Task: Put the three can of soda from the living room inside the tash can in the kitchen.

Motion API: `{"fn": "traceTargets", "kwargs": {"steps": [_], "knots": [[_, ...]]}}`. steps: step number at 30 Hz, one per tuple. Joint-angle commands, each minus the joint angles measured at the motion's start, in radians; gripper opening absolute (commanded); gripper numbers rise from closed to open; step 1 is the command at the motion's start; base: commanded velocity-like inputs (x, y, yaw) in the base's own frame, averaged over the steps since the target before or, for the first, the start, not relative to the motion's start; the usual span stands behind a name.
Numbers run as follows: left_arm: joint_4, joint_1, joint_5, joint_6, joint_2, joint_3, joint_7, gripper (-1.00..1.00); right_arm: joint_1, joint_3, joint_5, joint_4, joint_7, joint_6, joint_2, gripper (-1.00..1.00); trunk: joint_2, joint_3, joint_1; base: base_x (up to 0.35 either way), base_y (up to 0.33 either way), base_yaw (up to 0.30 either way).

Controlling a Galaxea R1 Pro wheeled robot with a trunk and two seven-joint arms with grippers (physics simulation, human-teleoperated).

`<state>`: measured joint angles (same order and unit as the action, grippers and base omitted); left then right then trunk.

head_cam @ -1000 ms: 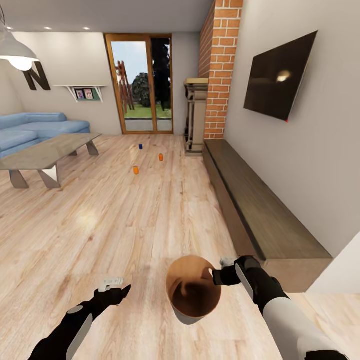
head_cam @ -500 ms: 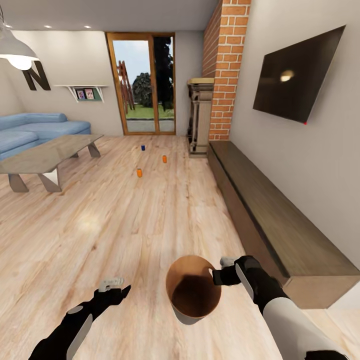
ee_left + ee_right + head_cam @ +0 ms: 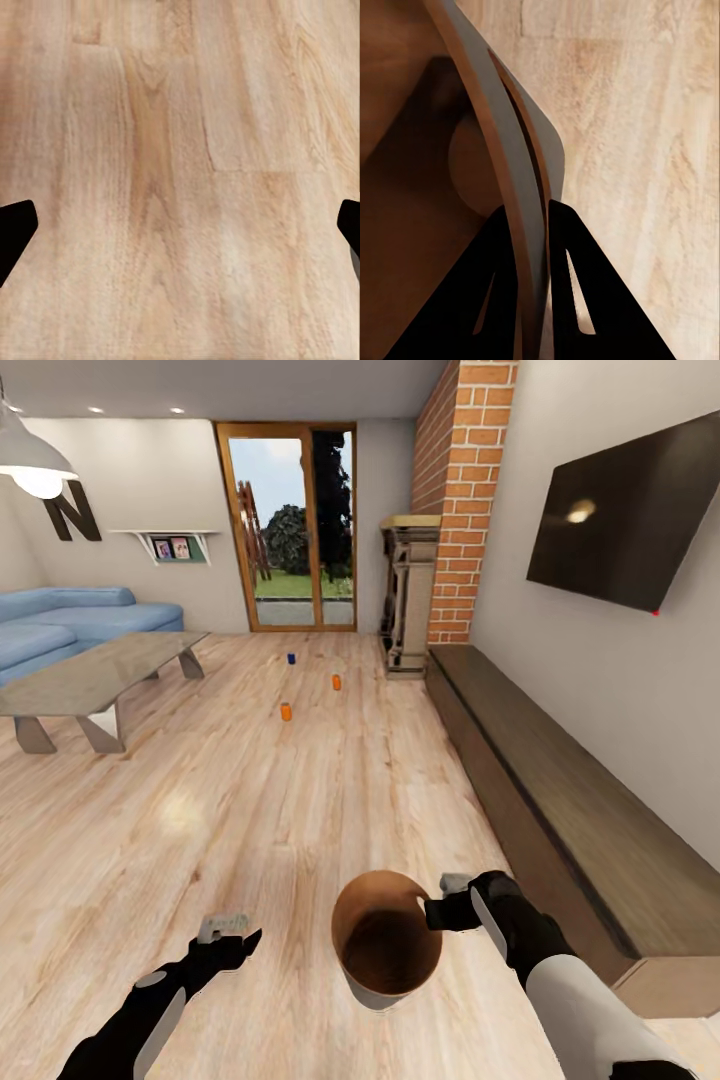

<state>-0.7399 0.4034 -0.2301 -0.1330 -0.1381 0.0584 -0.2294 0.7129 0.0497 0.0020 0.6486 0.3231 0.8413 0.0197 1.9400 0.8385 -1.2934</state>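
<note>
Far ahead on the living room's wood floor stand the three cans of soda: a dark blue can [image 3: 291,658], an orange can [image 3: 336,682] and a nearer orange can [image 3: 286,711]. The tash can [image 3: 387,942], brown inside and pale outside, hangs low in front of me, empty. My right gripper [image 3: 432,911] is shut on its rim; in the right wrist view the two black fingers [image 3: 506,300] pinch the thin wall [image 3: 514,187]. My left gripper [image 3: 228,930] hangs open over bare floor, its fingertips [image 3: 15,229] wide apart.
A long dark bench [image 3: 560,800] runs along the right wall under a TV [image 3: 630,510]. A grey coffee table [image 3: 90,680] and a blue sofa [image 3: 70,615] stand at the left. The fireplace [image 3: 408,595], brick chimney [image 3: 468,500] and glass doors [image 3: 290,525] lie beyond the cans.
The whole view has shifted: the room's things have slid a little right and closer as the camera advanced. Both arms and the held bin keep their place in the picture.
</note>
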Motion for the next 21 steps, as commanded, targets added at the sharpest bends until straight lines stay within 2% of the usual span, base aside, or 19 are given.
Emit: {"fn": "traceTargets", "kwargs": {"steps": [1, 13, 21], "knots": [[0.000, 0.000, 0.000, 0.000, 0.000, 0.000, 0.000, 1.00, 0.000, -0.002, -0.027, 0.000, 0.007, 0.004, 0.000, -1.00, 0.000, 0.000, 0.000, 0.282, 0.197, 0.000], [0.005, -0.001, 0.005, -0.020, -0.008, -0.002, -0.002, 1.00, -0.004, 0.002, -0.014, 0.000, -0.003, 0.004, -0.004, -1.00, 0.000, 0.000, 0.000, 0.299, 0.158, 0.000], [0.042, -0.001, 0.005, -0.025, -0.008, -0.004, -0.002, 1.00, -0.011, -0.004, -0.015, -0.001, 0.006, -0.007, -0.058, -1.00, 0.000, 0.000, 0.000, 0.322, 0.037, 0.000]]}}
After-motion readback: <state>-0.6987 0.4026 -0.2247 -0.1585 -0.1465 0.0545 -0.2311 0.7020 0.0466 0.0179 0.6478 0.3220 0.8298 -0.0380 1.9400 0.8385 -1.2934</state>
